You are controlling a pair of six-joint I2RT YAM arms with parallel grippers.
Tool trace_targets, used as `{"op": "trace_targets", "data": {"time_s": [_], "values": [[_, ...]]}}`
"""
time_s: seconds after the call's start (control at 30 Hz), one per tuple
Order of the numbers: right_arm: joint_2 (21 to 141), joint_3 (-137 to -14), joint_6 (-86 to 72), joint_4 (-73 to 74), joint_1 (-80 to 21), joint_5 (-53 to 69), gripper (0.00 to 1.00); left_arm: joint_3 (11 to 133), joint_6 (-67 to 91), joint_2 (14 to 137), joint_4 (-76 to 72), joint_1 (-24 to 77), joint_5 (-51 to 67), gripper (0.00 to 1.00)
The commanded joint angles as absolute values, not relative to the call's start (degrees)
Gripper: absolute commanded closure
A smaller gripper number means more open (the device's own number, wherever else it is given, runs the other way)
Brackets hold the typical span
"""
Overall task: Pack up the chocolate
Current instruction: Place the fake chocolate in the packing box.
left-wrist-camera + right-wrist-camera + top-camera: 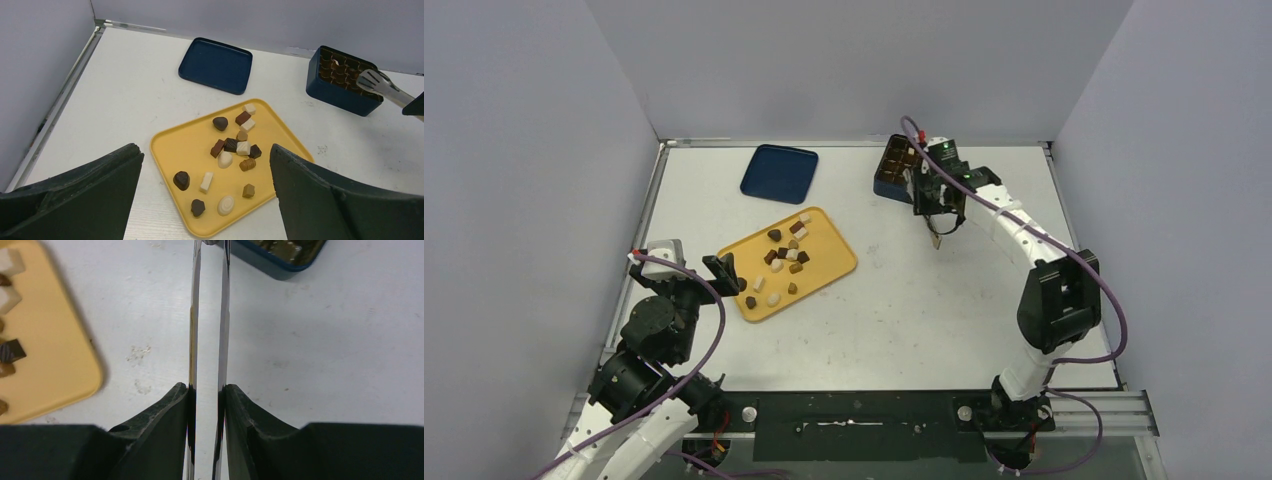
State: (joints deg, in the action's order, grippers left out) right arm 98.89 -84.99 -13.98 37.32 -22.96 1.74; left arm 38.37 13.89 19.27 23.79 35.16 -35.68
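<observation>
Grey walls enclose a white table, where most chocolate lies loose on the yellow tray and some already fills cells of the blue box. The right gripper squeezes metal tongs, their tips just in front of the box; whether a piece sits between them I cannot tell. The left gripper hangs spread wide and empty by the tray. Next, the tongs likely need to swing to the right side of the box, and the gripper to open.
</observation>
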Motion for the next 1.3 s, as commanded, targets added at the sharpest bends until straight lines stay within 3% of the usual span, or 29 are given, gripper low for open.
{"op": "trace_targets", "data": {"time_s": [0.0,0.37,1.27], "values": [[98.0,-89.5,-14.2,35.2,-17.9,1.0,0.79,39.1,13.5,19.2,22.5,34.9,-35.0,0.03],[103.1,-94.8,-15.2,32.7,-10.4,6.0,0.78,39.1,13.6,19.1,22.4,34.8,-34.7,0.03],[113.9,-100.3,-13.7,30.4,-5.6,11.5,0.73,39.0,13.5,19.6,22.1,34.8,-34.5,0.03]]}}
